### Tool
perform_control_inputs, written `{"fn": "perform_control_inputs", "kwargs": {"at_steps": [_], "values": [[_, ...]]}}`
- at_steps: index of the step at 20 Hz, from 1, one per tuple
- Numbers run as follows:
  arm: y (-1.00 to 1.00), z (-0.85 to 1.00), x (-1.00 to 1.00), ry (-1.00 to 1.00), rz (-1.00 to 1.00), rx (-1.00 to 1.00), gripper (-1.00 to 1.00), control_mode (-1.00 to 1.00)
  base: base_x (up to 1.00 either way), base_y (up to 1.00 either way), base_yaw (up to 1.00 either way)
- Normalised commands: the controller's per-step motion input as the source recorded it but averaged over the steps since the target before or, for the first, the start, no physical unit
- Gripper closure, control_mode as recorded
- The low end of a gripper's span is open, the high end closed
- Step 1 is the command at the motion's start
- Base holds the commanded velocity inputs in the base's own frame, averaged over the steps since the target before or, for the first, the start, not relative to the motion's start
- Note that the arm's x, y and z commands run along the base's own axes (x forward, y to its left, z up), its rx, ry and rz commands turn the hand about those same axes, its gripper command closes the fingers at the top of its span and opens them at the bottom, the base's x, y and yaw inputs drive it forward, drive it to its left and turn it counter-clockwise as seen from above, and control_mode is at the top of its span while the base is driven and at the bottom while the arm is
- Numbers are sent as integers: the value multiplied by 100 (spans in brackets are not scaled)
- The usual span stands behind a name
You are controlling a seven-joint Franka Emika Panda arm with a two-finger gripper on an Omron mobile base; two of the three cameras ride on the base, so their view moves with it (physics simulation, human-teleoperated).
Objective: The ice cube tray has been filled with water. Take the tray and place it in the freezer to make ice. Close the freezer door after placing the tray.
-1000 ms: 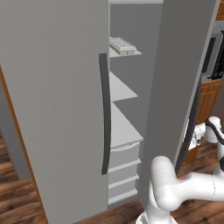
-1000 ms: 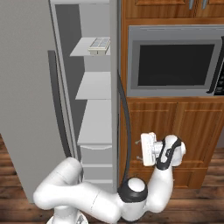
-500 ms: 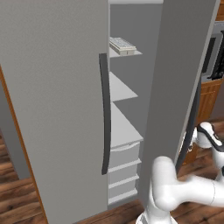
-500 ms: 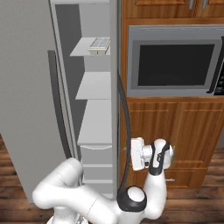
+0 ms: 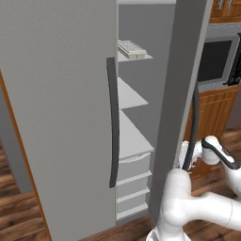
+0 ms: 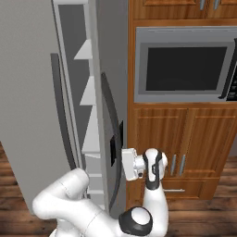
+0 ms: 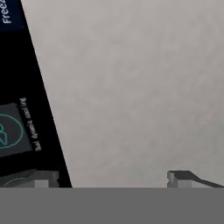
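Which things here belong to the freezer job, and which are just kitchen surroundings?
Job:
- ice cube tray on the freezer's top shelf
- freezer door, not yet shut
- gripper, fingers apart, close to that door

Surroundings:
- microwave
- wooden cabinets
- wider fridge door

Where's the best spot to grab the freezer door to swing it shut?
Probably the long dark curved handle on the freezer door, approached from its outer face. It bows away from the panel, leaving room for the open gripper, which sits beside the door near the black dispenser panel.
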Motion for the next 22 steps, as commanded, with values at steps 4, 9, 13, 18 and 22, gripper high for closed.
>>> {"fn": "perform_control_inputs", "kwargs": {"at_steps": [4, 9, 13, 18, 22], "values": [[87, 0, -19, -31, 0, 0, -100, -100, 0, 0, 0], [92, 0, -2, -31, -5, 0, -100, -100, 0, 0, 0], [97, 0, 0, -30, -15, 0, -100, -100, 0, 0, 0], [81, 0, 12, -13, -32, 0, -100, -100, 0, 0, 0], [55, 0, 46, -1, -39, 0, -100, -100, 0, 0, 0]]}}
